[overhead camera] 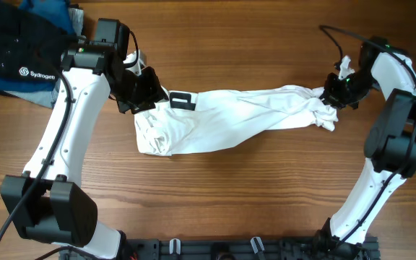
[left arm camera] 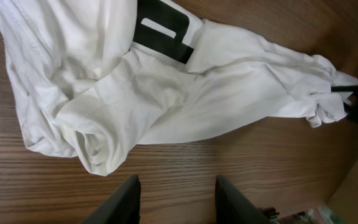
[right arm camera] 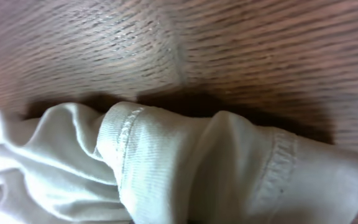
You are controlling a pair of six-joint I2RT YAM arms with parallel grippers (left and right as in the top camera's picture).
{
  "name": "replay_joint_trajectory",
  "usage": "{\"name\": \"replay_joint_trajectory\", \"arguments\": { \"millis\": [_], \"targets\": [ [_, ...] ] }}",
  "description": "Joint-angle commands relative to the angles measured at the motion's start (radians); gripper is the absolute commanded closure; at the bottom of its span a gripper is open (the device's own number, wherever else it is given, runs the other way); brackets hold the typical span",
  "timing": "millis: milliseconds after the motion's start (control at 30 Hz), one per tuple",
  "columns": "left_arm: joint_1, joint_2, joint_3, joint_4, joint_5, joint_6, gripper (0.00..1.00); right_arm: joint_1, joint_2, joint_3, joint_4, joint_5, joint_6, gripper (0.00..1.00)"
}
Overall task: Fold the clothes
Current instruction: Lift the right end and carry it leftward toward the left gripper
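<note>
Garment [right arm camera: 185,168] bunched in right end effector [overhead camera: 336,90], lying just beyond left end effector [left arm camera: 176,183].

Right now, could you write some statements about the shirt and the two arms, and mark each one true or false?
1. The white shirt lies stretched across the wooden table. True.
2. The left fingers hold the shirt. False: they stand apart, with only wood between them.
3. The right fingers are shut on the shirt's bunched end. True.
4. The dark blue stack lies on the shirt. False: it lies apart, at the far left corner.
</note>
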Motion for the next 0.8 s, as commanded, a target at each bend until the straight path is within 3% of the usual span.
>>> {"name": "replay_joint_trajectory", "arguments": {
  "millis": [0, 467, 767],
  "targets": [
    [-0.003, -0.022, 0.006, 0.003, -0.005, 0.005, 0.6, 0.04, -0.027, 0.024, 0.002, 0.182, 0.033, 0.96],
    [-0.003, -0.022, 0.006, 0.005, -0.006, 0.005, 0.6, 0.094, -0.086, 0.316, -0.189, 0.195, 0.021, 0.95],
    [-0.003, -0.022, 0.006, 0.019, -0.006, 0.005, 0.6, 0.22, -0.093, 0.331, -0.227, 0.278, 0.026, 0.96]
  ]
}}
